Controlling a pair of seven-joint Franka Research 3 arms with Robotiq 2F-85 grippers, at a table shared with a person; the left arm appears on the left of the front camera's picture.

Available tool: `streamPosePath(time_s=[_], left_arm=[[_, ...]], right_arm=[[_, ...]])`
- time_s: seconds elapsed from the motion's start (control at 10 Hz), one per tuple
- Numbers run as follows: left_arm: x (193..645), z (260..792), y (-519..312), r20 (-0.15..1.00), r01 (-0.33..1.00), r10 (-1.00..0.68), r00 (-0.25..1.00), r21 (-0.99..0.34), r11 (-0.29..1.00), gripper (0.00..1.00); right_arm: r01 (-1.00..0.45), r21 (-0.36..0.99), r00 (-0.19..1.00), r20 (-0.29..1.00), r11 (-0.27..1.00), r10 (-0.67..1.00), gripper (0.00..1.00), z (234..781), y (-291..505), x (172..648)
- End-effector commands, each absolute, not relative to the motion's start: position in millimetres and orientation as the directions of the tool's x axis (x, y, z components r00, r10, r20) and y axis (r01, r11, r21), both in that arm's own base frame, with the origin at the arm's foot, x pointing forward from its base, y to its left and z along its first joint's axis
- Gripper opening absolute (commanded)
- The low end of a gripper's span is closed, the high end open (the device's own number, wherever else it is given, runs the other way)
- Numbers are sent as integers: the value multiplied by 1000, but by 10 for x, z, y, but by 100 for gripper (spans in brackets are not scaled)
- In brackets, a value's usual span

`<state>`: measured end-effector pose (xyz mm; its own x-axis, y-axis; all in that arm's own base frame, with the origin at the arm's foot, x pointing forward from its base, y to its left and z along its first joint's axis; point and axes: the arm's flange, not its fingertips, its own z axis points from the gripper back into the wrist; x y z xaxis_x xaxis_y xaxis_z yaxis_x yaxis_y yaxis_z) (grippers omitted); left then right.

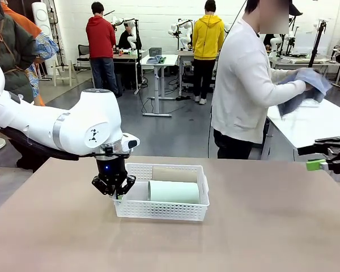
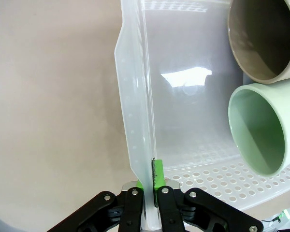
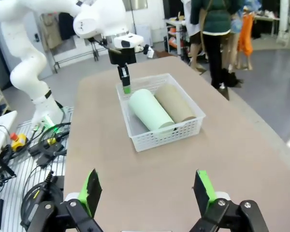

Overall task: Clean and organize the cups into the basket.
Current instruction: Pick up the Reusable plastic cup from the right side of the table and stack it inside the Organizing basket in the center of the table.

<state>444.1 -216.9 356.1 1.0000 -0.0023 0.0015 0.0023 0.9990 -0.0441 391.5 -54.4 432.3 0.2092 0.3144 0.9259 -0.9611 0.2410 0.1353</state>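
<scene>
The table (image 1: 260, 226) is bare apart from the basket (image 1: 158, 211), which is set near its middle, a little toward the left arm (image 1: 56, 127). At the far side a person (image 1: 243, 85) is turned toward another table, and a blue-grey cloth (image 1: 309, 85) is held in both hands. Whether a cup is wrapped in it cannot be told.

Two cups are laid on their sides in the basket, touching each other. The tan cup (image 1: 174, 173) is against the far wall and the mint cup (image 1: 173, 191) is just in front of it. Their open mouths are turned to the basket's left end, where bare floor is left between them and the wall.

That left wall is pinched by the left gripper (image 1: 118, 194). Its jaws are closed narrowly on the thin plastic, one pad inside and one outside, as is seen in the left wrist view. The right gripper (image 3: 147, 193) is held above the table's right edge, well apart from the basket, with its jaws spread wide and nothing between them.

The task is judged to be well advanced, with two cups already stowed and lined up. Any further cup has yet to be cleaned and placed, and the basket's position may be about to be adjusted.
</scene>
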Motion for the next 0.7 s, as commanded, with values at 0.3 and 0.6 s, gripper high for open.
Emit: streamPosePath(time_s=[0.3,0.6], left_arm=[[4438,3593,-2178,9,3,-2,1000,-47,999,0],[4438,3593,-2178,9,3,-2,1000,-47,999,0]], right_arm=[[-948,141,224,932,286,283,100,4281,-682,3820],[-948,141,224,932,286,283,100,4281,-682,3820]])
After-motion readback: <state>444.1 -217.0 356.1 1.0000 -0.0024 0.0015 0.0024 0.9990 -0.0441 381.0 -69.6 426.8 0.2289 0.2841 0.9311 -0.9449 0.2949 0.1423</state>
